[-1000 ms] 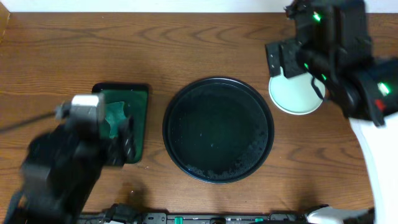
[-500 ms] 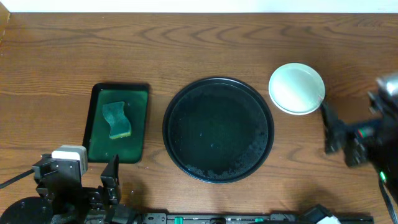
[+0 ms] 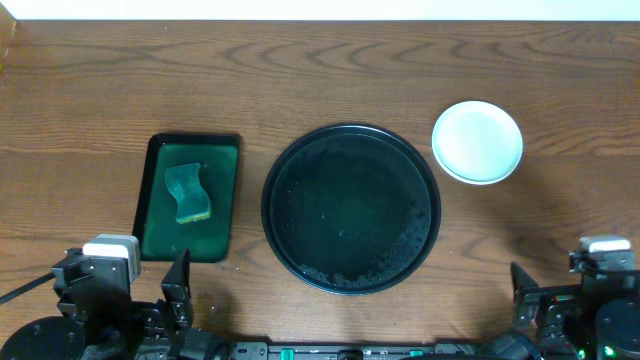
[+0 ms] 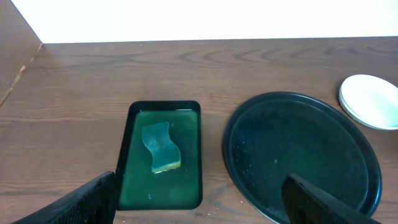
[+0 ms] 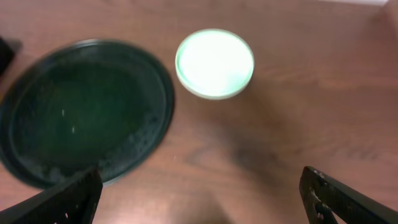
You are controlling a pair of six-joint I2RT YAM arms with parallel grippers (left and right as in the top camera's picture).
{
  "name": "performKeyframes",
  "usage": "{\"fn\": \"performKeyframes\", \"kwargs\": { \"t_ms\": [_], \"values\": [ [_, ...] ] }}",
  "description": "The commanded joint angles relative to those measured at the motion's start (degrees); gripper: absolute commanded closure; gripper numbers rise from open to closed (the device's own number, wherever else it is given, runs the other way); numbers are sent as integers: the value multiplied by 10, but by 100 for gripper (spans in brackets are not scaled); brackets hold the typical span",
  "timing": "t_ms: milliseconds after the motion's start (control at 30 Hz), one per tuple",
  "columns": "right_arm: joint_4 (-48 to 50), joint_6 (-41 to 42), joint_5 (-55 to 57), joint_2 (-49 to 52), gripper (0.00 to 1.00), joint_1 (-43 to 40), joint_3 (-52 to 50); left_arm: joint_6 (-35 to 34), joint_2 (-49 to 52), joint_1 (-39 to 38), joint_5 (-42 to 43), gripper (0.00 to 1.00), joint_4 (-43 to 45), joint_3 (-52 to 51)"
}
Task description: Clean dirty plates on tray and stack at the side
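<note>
The round black tray [image 3: 350,208] lies empty at the table's middle, with only small specks on its surface; it also shows in the wrist views [image 4: 298,155] [image 5: 81,112]. The white plates [image 3: 477,142] sit in one stack on the wood to the tray's far right [image 4: 373,99] [image 5: 214,62], and the top one looks clean. My left gripper [image 3: 125,285] is pulled back to the near left edge, open and empty [image 4: 202,211]. At the near right edge my right gripper [image 3: 570,295] is also open and empty [image 5: 202,205].
A small dark-green rectangular tray [image 3: 158,215] lies left of the black tray, with a teal sponge [image 3: 187,193] in it [image 4: 160,146]. A wall edge rises at the far left [image 4: 15,50].
The right arm has drawn back from above the plate stack to the near right edge. The left arm left the green tray for the near left edge, then held still.
</note>
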Motion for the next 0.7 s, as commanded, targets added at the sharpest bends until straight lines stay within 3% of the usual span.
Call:
{"fn": "performKeyframes", "kwargs": {
  "t_ms": [0, 667],
  "values": [
    [20, 34, -31, -21, 1, 4, -9, 6, 1, -1, -7, 15, -4, 8],
    [64, 47, -66, -22, 1, 3, -10, 6, 2, -1, -7, 15, -70, 7]
  ]
}}
